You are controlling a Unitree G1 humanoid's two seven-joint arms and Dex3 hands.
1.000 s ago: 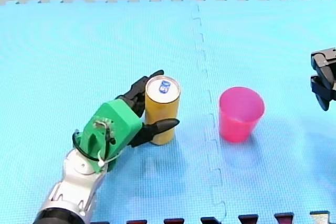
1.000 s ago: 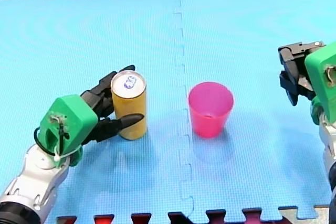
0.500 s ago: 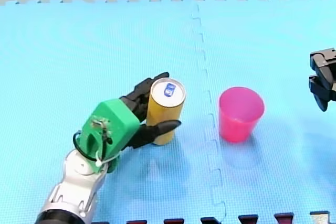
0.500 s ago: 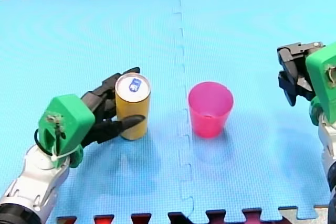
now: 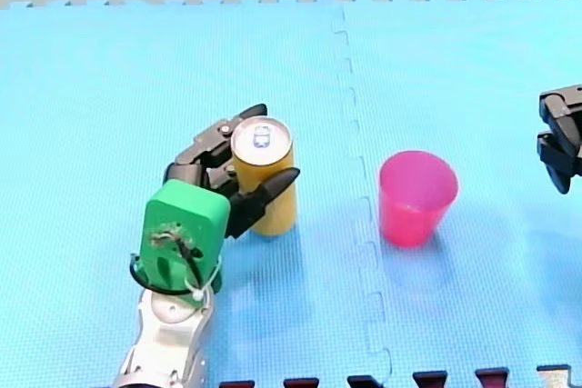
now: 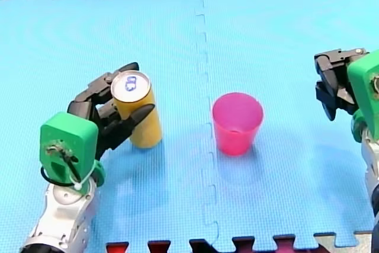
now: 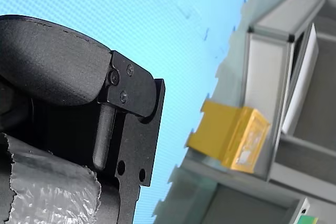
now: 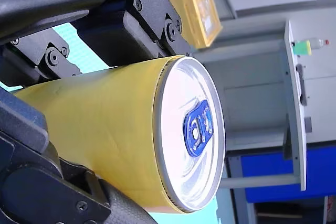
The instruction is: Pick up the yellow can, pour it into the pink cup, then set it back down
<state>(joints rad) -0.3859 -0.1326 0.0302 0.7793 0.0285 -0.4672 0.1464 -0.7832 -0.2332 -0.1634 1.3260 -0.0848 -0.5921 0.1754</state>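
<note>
The yellow can (image 5: 265,179) has a silver lid with a blue tab, and my left hand (image 5: 229,174) is shut on it, black fingers wrapped around both sides. It is held above the blue mat, tilted slightly with its top leaning left. In the second wrist view the yellow can (image 8: 121,145) lies between the black fingers (image 8: 58,192). The pink cup (image 5: 416,197) stands upright to the can's right, about a hand's width away. My right hand (image 6: 335,84) hovers at the right edge, holding nothing.
The blue foam mat (image 5: 109,79) covers the whole surface, with a seam running between the can and the cup. Grey floor lies beyond its far edge. A yellow box (image 7: 231,135) sits on a grey shelf in the first wrist view.
My left hand has lifted the can and carried it up and slightly left, the wrist turning so the green housing now sits below the can. The right hand barely moved.
</note>
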